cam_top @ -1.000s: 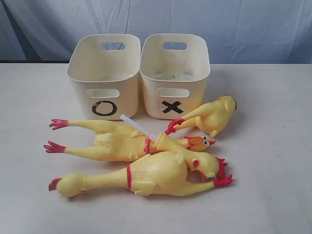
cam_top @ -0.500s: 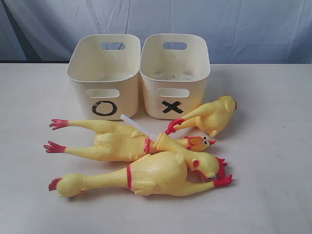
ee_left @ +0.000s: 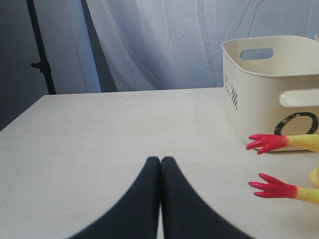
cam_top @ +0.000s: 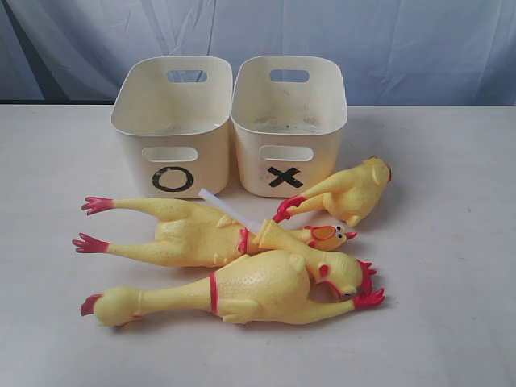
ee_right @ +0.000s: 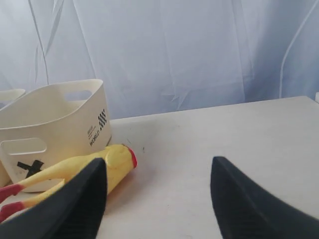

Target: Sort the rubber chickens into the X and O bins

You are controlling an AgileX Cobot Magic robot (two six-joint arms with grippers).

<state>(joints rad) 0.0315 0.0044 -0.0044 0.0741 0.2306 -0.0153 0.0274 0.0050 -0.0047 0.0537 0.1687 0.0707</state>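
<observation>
Nearest, well short of the X bin (cam_top: 322, 157), the left gripper (ee_left: 160, 160) has its fingers pressed together on nothing. The right gripper (ee_right: 159, 162) is partly open and empty, facing that bin's side (probably readied for a first pick). In front of the X bin the front long chicken (cam_top: 242, 294) overlaps the second long chicken (cam_top: 189, 234). The plump chicken (cam_top: 355, 192) lies just beside its right front corner. The O bin (cam_top: 133, 157) sits close against its left. No chicken shows in either bin, so sorting looks unstarted.
</observation>
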